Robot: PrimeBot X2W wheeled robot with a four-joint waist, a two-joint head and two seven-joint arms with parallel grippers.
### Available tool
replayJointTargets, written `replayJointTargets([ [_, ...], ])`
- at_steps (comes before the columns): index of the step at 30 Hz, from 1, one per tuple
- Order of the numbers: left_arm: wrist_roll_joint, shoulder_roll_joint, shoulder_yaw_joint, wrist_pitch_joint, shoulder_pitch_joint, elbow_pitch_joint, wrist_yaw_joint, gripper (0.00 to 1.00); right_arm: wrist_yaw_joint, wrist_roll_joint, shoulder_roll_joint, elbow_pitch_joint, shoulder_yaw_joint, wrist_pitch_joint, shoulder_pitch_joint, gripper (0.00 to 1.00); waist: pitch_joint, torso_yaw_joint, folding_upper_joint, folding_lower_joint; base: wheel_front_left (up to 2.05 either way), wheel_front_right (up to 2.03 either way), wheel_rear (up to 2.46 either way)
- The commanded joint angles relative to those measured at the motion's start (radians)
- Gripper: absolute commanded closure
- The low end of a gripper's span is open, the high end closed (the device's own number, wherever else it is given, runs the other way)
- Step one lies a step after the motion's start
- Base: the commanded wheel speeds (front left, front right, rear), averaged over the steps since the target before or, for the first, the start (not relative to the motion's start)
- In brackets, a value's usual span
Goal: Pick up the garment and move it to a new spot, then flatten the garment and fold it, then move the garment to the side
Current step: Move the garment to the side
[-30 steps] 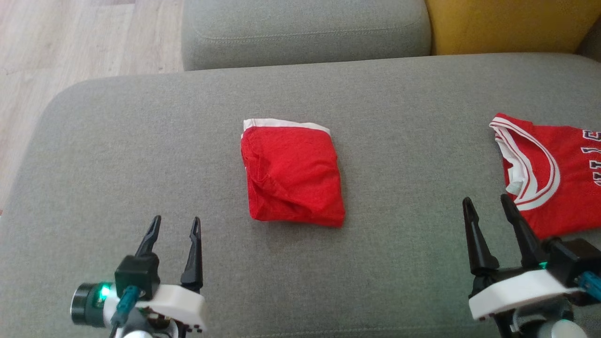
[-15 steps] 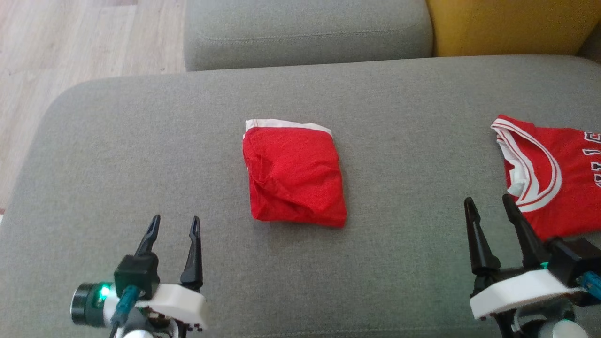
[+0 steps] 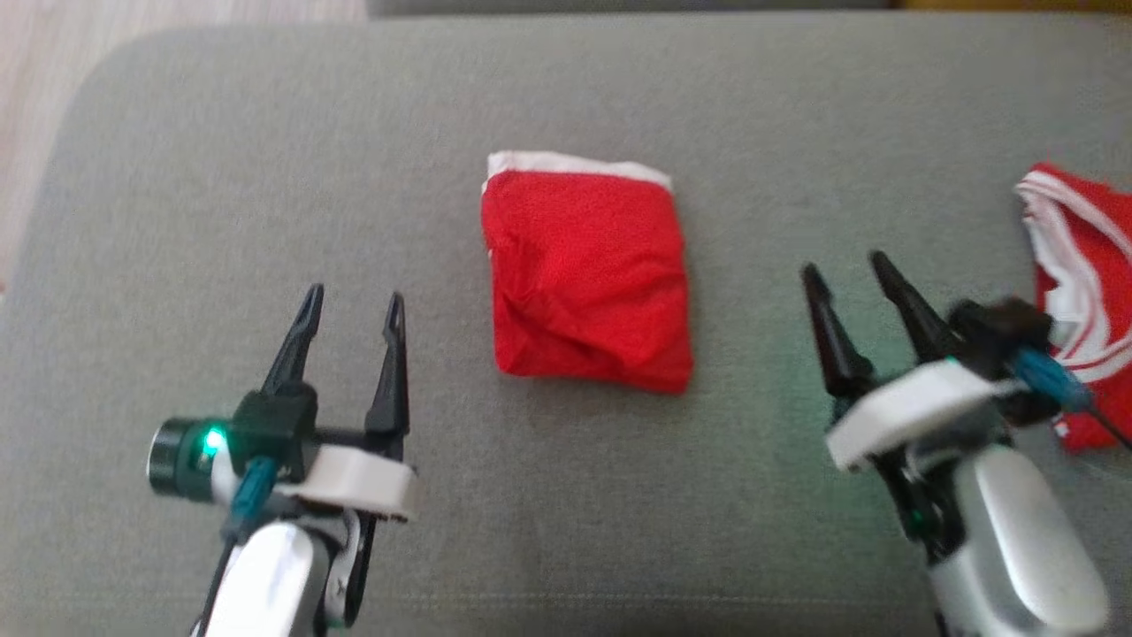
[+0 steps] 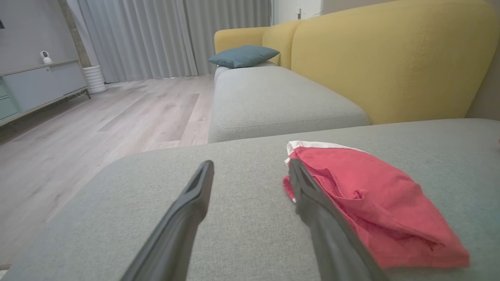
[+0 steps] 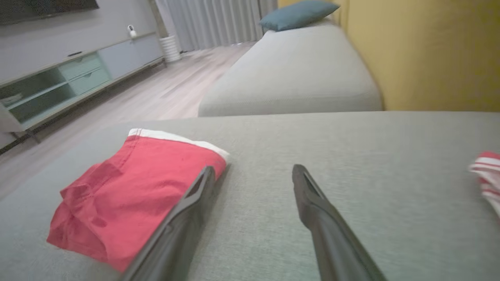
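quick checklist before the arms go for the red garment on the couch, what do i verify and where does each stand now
1. The left gripper is open and holds nothing: ok.
2. The right gripper is open and holds nothing: ok.
3. The red garment lies between the two grippers, touched by neither: ok.
4. It is one compact bundle with nothing trailing off: ok.
5. It lies well inside the edge of the grey cushion: ok.
6. The wrist behind the right gripper is free of the striped jersey: cannot tell, they overlap in the head view.
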Motion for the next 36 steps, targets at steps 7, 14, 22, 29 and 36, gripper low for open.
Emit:
replayJointTargets([
  [7,0.018,-0.022,0.009,-0.029,-0.12,0.004,-0.012,0.0,0.004,0.073,-0.009,0.183,0.163,0.069,-0.2,0.0,0.114,0.087,0.0,0.0,0.0,0.0,0.0],
  [14,0.018,-0.037,0.002,-0.04,-0.152,0.038,-0.016,0.0,0.004,0.16,0.013,0.357,0.255,0.236,-0.291,0.0,0.132,0.105,0.0,0.0,0.0,0.0,0.0],
  [22,0.018,-0.036,0.006,-0.044,-0.153,0.054,-0.012,0.0,0.004,0.204,0.002,0.335,0.31,0.263,-0.305,1.0,0.116,0.078,0.0,0.0,0.0,0.0,0.0],
  [29,0.024,-0.017,0.011,-0.045,-0.144,0.043,-0.009,0.0,0.004,0.132,-0.063,0.216,0.331,0.223,-0.258,1.0,0.103,-0.024,0.0,0.0,0.0,0.0,0.0],
  [36,0.034,0.005,0.005,-0.039,-0.15,0.022,-0.011,0.0,0.004,0.126,-0.138,0.125,0.315,0.249,-0.178,1.0,0.104,-0.177,0.0,0.0,0.0,0.0,0.0],
])
